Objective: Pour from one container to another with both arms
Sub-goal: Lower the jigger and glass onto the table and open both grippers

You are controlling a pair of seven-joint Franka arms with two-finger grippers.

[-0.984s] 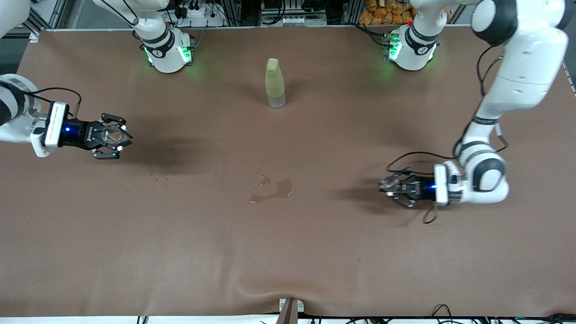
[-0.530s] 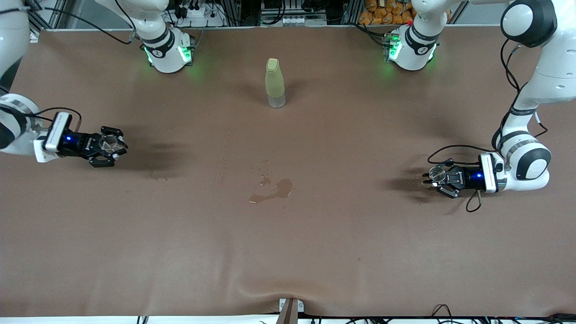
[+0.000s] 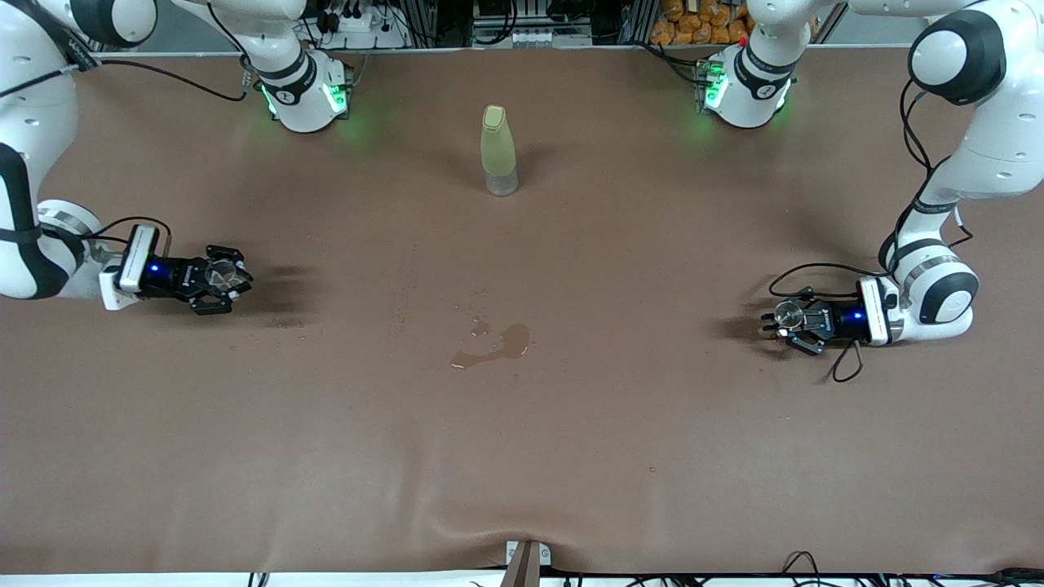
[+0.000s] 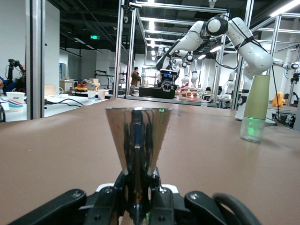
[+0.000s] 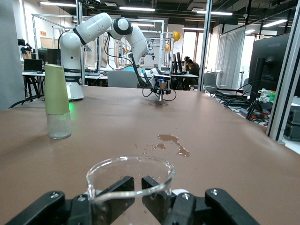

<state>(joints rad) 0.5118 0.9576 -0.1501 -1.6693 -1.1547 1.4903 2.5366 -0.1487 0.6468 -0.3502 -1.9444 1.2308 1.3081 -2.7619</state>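
Note:
My left gripper [image 3: 785, 318] is low over the table at the left arm's end, shut on a small shiny metal cup [image 3: 788, 311]. In the left wrist view the cone-shaped cup [image 4: 137, 136] stands upright between the jaws of the left gripper [image 4: 137, 190]. My right gripper [image 3: 222, 280] is low over the table at the right arm's end, shut on a clear glass beaker [image 3: 220, 272]. The beaker's rim [image 5: 161, 185] shows above the jaws of the right gripper [image 5: 137, 187], and it looks empty.
A yellow-green bottle [image 3: 498, 151] with a clear base stands mid-table near the robots' bases. A puddle of spilled liquid [image 3: 496, 346] with small drops around it lies on the brown cloth [image 3: 571, 456], nearer the front camera than the bottle.
The left arm has drawn outward and both arms have sunk toward the table. The left gripper carried its cup toward the left arm's end; the right gripper came down with its beaker.

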